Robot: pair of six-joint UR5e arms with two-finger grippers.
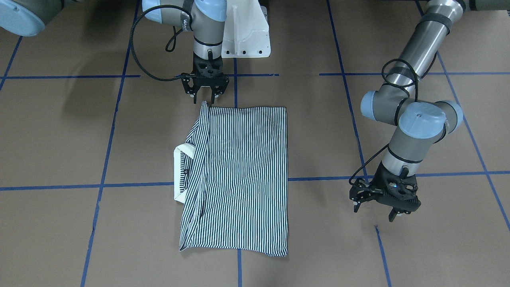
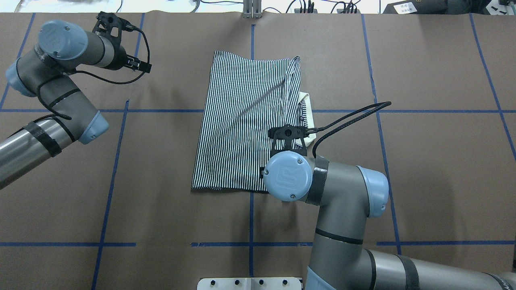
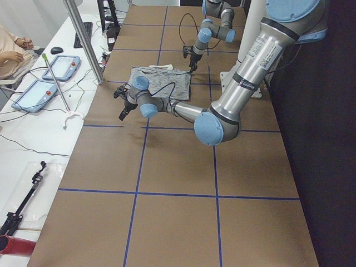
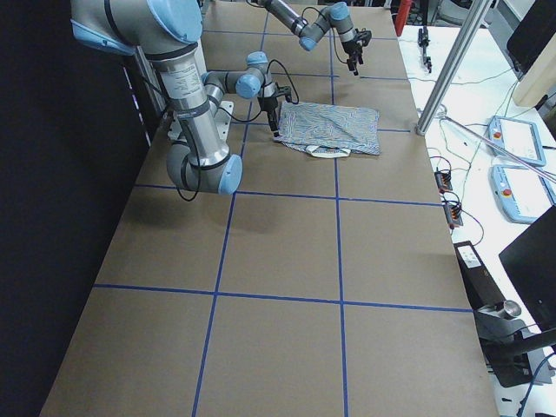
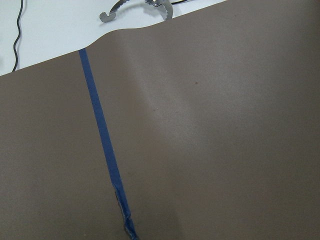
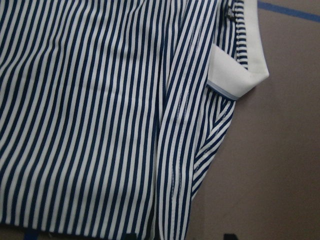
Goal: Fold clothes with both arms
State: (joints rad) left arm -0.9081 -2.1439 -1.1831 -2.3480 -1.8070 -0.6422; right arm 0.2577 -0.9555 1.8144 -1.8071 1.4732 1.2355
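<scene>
The striped polo shirt (image 1: 239, 175) lies flat mid-worktop (image 1: 59, 139), folded into a long rectangle, with its white collar (image 1: 179, 153) poking out on the robot's right. The right pincer (image 1: 205, 95) hovers with its fingers spread just over the shirt's robot-side corner at the collar end, gripping nothing. The left pincer (image 1: 374, 211), also spread and empty, hangs over bare worktop well apart from the hem edge. The step in hand looks like setting up the crosswise fold. Next, the right pincer probably needs to drop and pinch that corner, catching every layer, while the left stays over the bare worktop.
</scene>
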